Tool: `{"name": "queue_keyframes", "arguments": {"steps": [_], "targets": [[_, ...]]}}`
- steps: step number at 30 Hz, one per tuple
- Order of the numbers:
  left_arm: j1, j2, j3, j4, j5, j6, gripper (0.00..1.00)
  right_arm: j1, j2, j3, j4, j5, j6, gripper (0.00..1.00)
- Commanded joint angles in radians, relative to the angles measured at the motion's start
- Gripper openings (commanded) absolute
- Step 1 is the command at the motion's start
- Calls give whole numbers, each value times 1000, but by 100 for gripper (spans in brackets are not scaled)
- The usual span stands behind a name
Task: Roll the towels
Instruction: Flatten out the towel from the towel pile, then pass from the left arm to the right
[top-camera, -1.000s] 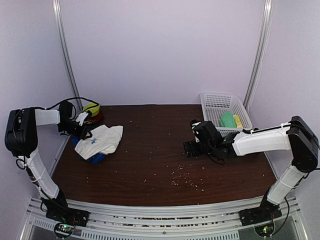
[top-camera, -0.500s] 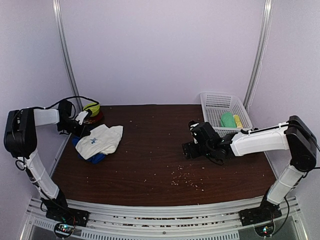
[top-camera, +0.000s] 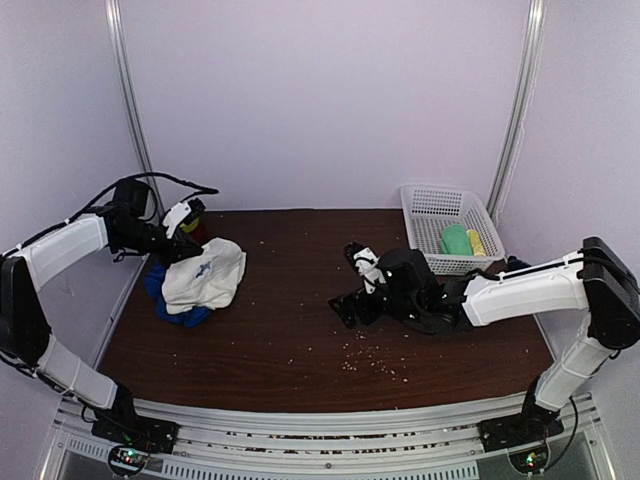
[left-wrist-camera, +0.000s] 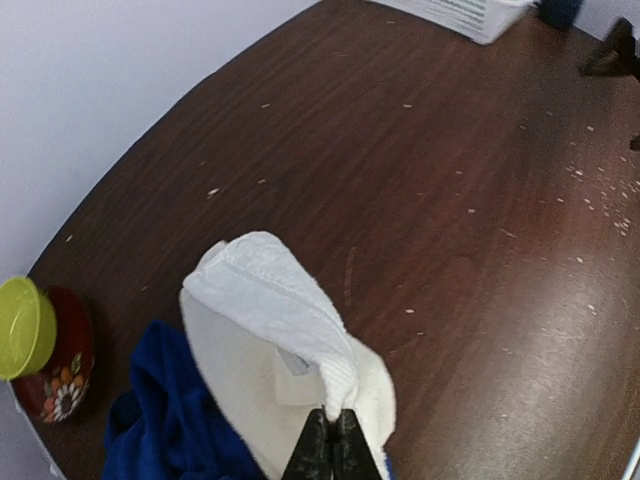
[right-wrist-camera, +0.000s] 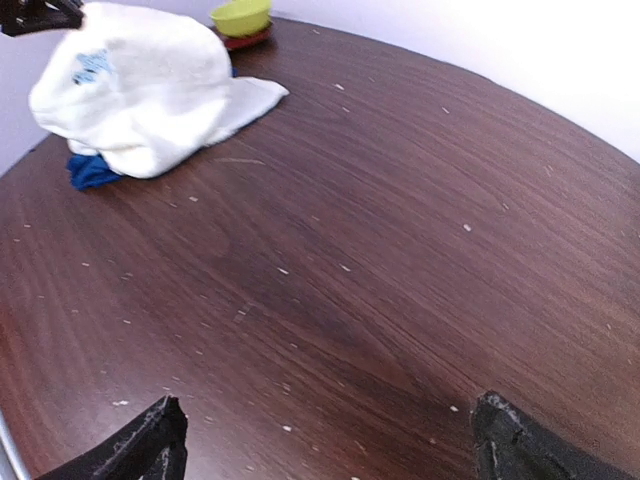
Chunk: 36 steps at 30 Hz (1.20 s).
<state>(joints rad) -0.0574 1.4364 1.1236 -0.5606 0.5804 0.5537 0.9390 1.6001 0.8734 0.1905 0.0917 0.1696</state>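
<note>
The cream-white towel (top-camera: 207, 280) with a small blue mark lies bunched at the table's left, on top of the royal blue towel (top-camera: 168, 300). My left gripper (top-camera: 186, 250) is shut on an edge of the white towel (left-wrist-camera: 270, 315) and holds that edge lifted, so the cloth hangs in a fold. In the left wrist view the gripper (left-wrist-camera: 330, 445) pinches the hem, with the blue towel (left-wrist-camera: 160, 420) below it on the left. My right gripper (top-camera: 352, 285) is open and empty over the middle of the table. In its own view (right-wrist-camera: 328, 420) the white towel (right-wrist-camera: 140, 80) and the blue towel (right-wrist-camera: 93, 170) lie far ahead.
A white mesh basket (top-camera: 422, 205) with green and yellow items stands at the back right. A yellow-green bowl (left-wrist-camera: 22, 325) on a red patterned dish (left-wrist-camera: 65, 375) sits at the back left, behind the towels. Pale crumbs (top-camera: 370, 355) are scattered on the dark wood table.
My left arm has risen and swung inward, lifting the white towel's edge. My right arm has moved left toward the table's middle, its jaws now spread wide.
</note>
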Motion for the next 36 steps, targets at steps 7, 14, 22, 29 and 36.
{"name": "queue_keyframes", "arguments": {"steps": [7, 14, 22, 29, 36], "targets": [[-178, -133, -60, -121, 173, 240, 0, 23, 104, 242, 97, -462, -286, 100], [-228, -211, -139, -156, 193, 363, 0, 22, 290, 497, -76, -589, -402, 100], [-267, -315, -224, -205, 184, 503, 0, 17, 445, 647, -130, -711, -385, 100], [-279, -349, -252, -247, 178, 582, 0, 3, 611, 850, -317, -881, -409, 100], [-288, -367, -281, -249, 132, 603, 0, -39, 655, 886, -303, -1100, -318, 97]]}}
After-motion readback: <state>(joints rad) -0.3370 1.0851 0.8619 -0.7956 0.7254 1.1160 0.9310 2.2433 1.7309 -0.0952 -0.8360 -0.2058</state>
